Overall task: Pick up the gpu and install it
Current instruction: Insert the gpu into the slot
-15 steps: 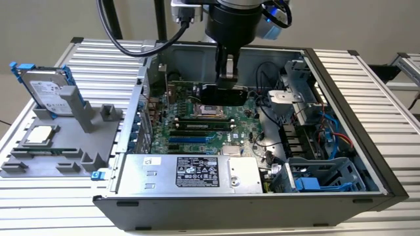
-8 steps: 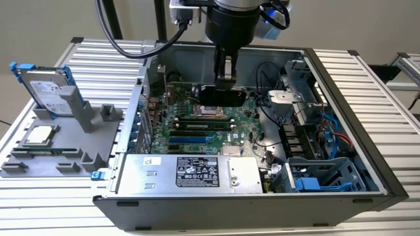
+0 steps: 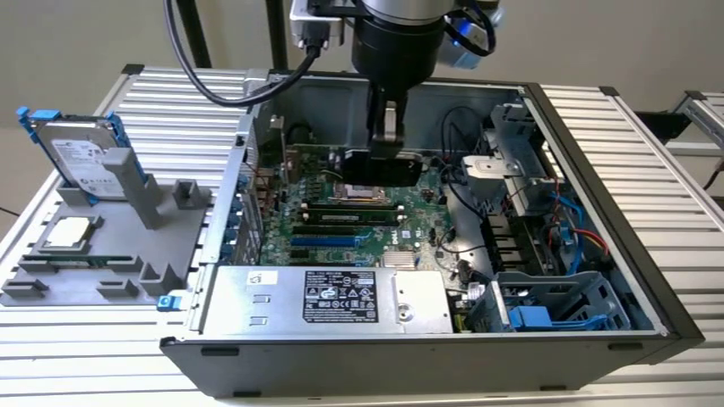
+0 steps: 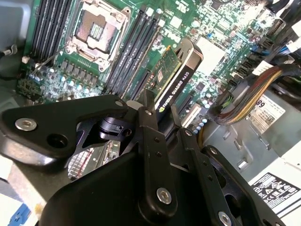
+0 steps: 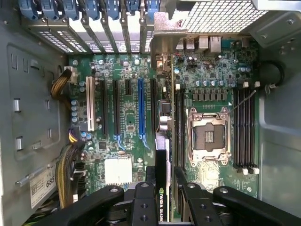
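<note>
Gpu, clamped edge-on in gripper above motherboard: seating well likely required card upright, edge aligned over blue slot.

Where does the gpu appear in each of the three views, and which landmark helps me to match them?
Exterior view: the gpu is the dark block under the gripper, above the motherboard inside the open case.
Second wrist view: the gpu is seen edge-on, reaching from the gripper out over the board.
First wrist view: the gpu is a thin black edge between the fingers.
Shared landmark: the empty CPU socket.
</note>
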Available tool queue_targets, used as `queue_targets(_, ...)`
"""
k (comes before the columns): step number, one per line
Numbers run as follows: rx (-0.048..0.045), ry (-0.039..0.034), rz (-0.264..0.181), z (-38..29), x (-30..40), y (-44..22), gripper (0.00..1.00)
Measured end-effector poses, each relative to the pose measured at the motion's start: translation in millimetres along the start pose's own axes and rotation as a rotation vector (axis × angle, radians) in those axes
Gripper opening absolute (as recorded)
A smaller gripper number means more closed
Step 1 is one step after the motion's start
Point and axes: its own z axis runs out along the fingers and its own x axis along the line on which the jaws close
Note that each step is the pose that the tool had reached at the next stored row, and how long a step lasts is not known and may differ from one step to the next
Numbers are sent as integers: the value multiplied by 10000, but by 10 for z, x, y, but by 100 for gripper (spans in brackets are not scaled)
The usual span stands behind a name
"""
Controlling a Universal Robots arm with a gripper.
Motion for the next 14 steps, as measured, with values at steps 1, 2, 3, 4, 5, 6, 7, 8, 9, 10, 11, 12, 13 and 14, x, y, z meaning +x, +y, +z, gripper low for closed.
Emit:
queue_targets(1,0,0,0,5,0,2,0)
queue_targets(2,0,1,0,10,1,4,0)
queue_targets(3,0,1,0,15,1,7,0)
queue_targets(4,0,2,1,19,2,9,0)
queue_targets(5,-1,1,0,24,2,12,0)
queue_targets(6,0,1,1,28,2,14,0)
queue_targets(7,-1,1,1,32,3,16,0)
queue_targets(8,-1,1,0,36,3,18,0)
queue_targets(9,-1,1,0,40,3,21,0)
queue_targets(10,-1,1,0,44,4,23,0)
queue_targets(11,-1,2,0,48,4,25,0)
queue_targets(12,0,1,0,52,4,27,0)
queue_targets(13,-1,1,1,55,4,29,0)
queue_targets(14,0,1,0,59,5,31,0)
